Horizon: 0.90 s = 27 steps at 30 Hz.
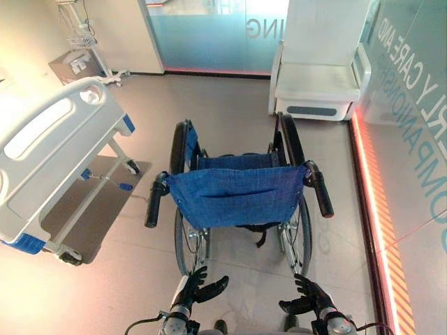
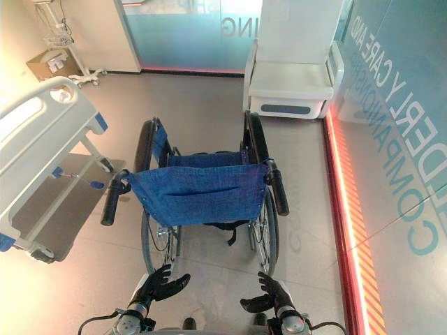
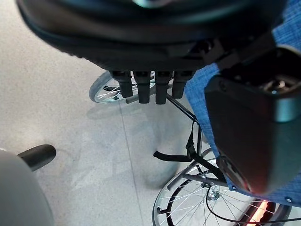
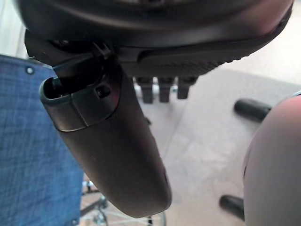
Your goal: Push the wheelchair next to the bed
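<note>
Behind one wheelchair [image 1: 237, 195], two hands: left hand [image 1: 195, 285] and right hand [image 1: 307, 296], both spread, holding nothing. One bed [image 1: 49, 153], cut off at left.

Both eye views look down from behind the blue fabric-backed wheelchair [image 1: 237, 195], sharing it and the white hospital bed [image 1: 49, 160] left of it. Wrist views sit close behind its wheels.
</note>
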Motion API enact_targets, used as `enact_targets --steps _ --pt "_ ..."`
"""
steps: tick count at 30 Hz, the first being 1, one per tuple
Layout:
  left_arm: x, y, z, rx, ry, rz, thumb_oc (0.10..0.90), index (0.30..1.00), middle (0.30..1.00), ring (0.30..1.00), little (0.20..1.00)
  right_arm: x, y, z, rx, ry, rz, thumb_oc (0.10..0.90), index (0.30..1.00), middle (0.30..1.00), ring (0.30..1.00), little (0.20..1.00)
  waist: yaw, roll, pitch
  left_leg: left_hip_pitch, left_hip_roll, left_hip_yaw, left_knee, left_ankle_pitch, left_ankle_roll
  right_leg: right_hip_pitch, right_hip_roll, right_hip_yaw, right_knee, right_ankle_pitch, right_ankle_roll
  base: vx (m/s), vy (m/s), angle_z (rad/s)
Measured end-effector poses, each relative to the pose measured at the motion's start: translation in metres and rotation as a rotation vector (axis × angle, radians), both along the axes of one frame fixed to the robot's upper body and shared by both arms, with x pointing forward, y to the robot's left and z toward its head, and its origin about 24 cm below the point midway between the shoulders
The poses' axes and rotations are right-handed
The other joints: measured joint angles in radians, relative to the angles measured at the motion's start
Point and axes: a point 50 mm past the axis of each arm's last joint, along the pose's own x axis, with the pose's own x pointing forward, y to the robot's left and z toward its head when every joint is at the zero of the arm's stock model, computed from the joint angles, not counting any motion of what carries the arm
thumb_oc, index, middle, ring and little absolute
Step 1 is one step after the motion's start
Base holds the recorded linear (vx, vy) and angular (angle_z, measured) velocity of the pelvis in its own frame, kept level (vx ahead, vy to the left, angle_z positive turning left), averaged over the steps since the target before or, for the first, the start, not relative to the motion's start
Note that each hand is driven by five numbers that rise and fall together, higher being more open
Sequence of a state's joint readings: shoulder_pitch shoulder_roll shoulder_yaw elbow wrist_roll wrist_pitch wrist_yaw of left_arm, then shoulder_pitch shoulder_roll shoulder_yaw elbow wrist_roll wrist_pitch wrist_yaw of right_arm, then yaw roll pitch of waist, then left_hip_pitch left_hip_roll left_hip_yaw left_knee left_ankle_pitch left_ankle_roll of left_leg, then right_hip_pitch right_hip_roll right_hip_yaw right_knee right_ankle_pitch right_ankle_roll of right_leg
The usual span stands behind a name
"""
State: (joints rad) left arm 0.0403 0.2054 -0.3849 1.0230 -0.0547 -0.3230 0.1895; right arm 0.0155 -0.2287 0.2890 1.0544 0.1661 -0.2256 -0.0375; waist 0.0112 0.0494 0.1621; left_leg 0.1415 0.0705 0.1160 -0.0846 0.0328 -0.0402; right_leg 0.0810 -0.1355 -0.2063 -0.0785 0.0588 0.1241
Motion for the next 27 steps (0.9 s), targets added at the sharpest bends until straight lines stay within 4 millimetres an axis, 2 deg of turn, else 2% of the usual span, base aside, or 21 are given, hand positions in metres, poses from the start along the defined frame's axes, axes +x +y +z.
enact_targets --steps 27 --pt "-0.0004 -0.0005 -0.0007 -0.011 -0.013 0.026 0.8 0.9 0.9 0.9 0.9 -0.0011 0.0014 -0.001 0.06 -0.006 -0.011 0.8 0.9 0.9 0.9 0.9 0.002 -0.001 0.0 -0.005 0.0 -0.004 0.0 0.0 0.0 0.001 0.0 -0.016 -0.005 0.003 0.005 0.0 0.0 0.0"
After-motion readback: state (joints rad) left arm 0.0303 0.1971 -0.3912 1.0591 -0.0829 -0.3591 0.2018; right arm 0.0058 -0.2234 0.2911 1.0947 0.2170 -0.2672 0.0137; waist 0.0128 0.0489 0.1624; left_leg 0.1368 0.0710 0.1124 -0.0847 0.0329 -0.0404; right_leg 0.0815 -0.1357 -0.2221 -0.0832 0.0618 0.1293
